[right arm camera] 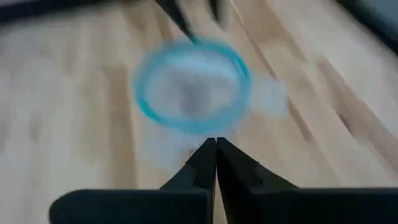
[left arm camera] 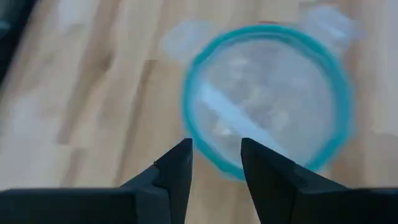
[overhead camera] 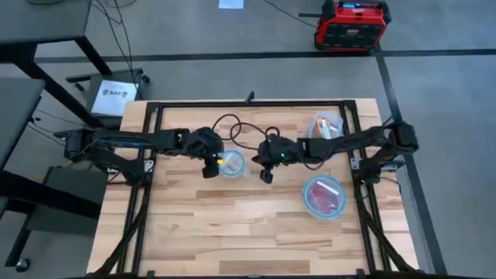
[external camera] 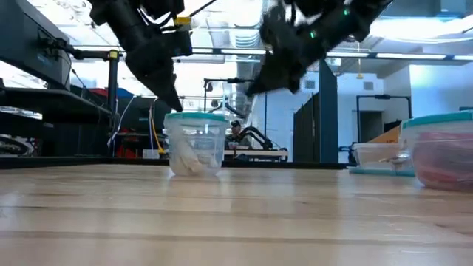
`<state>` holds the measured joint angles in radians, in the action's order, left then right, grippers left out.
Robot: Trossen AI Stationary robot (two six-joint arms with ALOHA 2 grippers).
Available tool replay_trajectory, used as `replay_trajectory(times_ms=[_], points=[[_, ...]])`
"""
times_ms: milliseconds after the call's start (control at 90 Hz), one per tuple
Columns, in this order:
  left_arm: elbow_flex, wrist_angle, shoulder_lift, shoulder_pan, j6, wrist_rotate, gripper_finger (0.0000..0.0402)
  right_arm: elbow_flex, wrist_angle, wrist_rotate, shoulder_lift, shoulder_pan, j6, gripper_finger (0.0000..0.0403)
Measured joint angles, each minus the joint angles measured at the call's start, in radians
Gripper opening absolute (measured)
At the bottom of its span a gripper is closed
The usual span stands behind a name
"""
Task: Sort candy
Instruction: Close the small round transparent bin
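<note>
The small round clear container (overhead camera: 231, 163) with the teal rim stands near the middle of the desk (overhead camera: 232, 232), and both tools hang over it from opposite sides. The left tool (overhead camera: 209, 165) is just beside the container's left edge, above its rim; the right tool (overhead camera: 266, 175) is a little farther off on its other side, so the left arm is the nearer one.

In the left wrist view the left tool (left arm camera: 214, 165) is narrowly parted with nothing between its fingers, its tips over the near rim of the container (left arm camera: 267, 99). Inside lies pale wrapped candy (left arm camera: 230, 112), with a pale label slanting across the closed lid; the low view shows the same pale candy (external camera: 191, 159) heaped at the bottom.

The right tool (right arm camera: 216, 149) is pressed closed and looks empty, pointing at the container (right arm camera: 193, 84) ahead of it.

Red and magenta candy (overhead camera: 324, 195) fills the larger round container (overhead camera: 323, 180) on the right; another clear tub (overhead camera: 325, 126) sits behind, its contents too small to tell.

Judging from this, the pale sort has its home here, and both arms would next close in on the tub to hold it and open its lid.
</note>
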<state>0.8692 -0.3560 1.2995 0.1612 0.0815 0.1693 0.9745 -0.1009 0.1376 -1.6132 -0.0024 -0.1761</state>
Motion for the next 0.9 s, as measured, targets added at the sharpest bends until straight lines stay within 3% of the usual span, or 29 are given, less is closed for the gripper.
replay_trajectory(times_ms=[189, 300, 611, 900], points=[[-0.022, 0.012, 0.012, 0.042, 0.073, -0.007, 0.0123, 0.000, -0.199, 0.059, -0.152, 0.042, -0.034, 0.0000], [-0.053, 0.029, 0.008, 0.082, 0.061, -0.074, 0.0123, 0.001, -0.248, 0.072, -0.210, 0.042, -0.063, 0.0000], [-0.042, 0.077, 0.008, 0.061, 0.028, -0.170, 0.0123, 0.000, -0.213, 0.071, -0.196, 0.027, -0.028, 0.0000], [-0.023, 0.176, 0.012, 0.036, 0.121, -0.216, 0.0123, 0.000, -0.198, 0.078, -0.188, 0.007, 0.003, 0.0000]])
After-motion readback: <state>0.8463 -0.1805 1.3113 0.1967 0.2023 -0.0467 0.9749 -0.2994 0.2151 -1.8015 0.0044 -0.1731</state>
